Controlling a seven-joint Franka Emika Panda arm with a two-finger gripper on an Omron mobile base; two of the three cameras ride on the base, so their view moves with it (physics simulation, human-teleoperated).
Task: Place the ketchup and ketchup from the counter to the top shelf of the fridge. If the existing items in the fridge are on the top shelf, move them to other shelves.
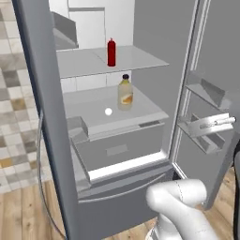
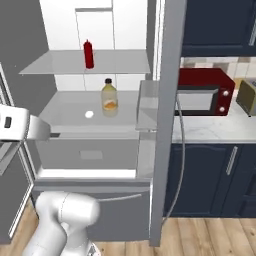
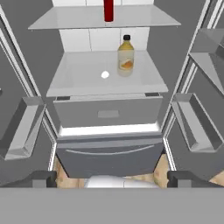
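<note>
Two dark fingertips of the gripper sit spread as wide as they go w/ nothing between them, low in front of the fridge, doors open. Nearest inside is the drawer, then the lower shelf above it carrying the yellowish bottle w/ dark cap and the white ball just left of the bottle, apart from it. Further up and back, the top shelf holds the red ketchup, upright, near the shelf's middle. Right of the fridge runs the counter w/ a red microwave; the second ketchup can't be made out there from these views. Handling, as a guess: small plastic squeeze bottles, light, smooth and a bit slippery, walls give under a hard pinch, not fragile; best taken round the mid-body, below the nozzle, jaws square to the sides so it stays upright. Labels: yellowish bottle has an orange patch, no readable text; red ketchup shows no legible writing or brand.
</note>
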